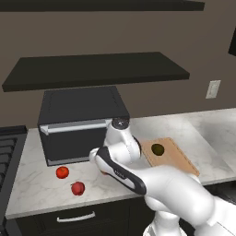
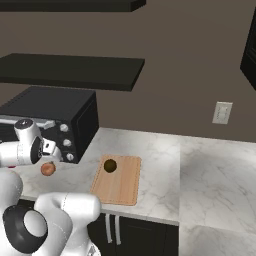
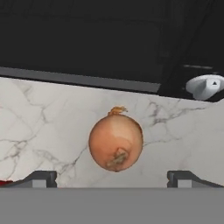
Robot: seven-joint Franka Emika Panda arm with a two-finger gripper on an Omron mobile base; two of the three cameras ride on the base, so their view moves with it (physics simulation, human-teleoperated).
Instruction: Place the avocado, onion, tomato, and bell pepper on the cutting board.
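So far, I can count one job done out of four, going by how things lie. The avocado (image 1: pixel 157 149) sits on the cutting board (image 1: pixel 177 159), near its far end, and nothing else is on the board. The onion (image 3: pixel 116 142) is next, I think, because my pincer (image 3: pixel 112 178) is pointed right at it. In the hand view the onion lies on the marble tabletop (image 3: pixel 39 122) and fills the middle, with the two dark finger tips wide apart at the bottom, one on each side. The pincer is released, holds nothing, and is not touching the onion yet. From the right base view I see the onion (image 2: pixel 48 169) on the tabletop (image 2: pixel 160 150) just under the hand, between the black toaster oven (image 2: pixel 55 115) and the cutting board (image 2: pixel 118 180), and close in front of the oven. The tomato (image 1: pixel 62 172) and the bell pepper (image 1: pixel 78 188) are still waiting on the tabletop (image 1: pixel 37 184) in front of the toaster oven (image 1: pixel 83 120), off to the left and well apart from the board. The tomato is the brighter, smoother one, nearer the oven; the pepper is the darker one, nearer the front edge. So three things are left: onion, tomato, bell pepper. I guess the hand must go lower before it can squeeze the onion, since the round onion could roll away if I nudge it.
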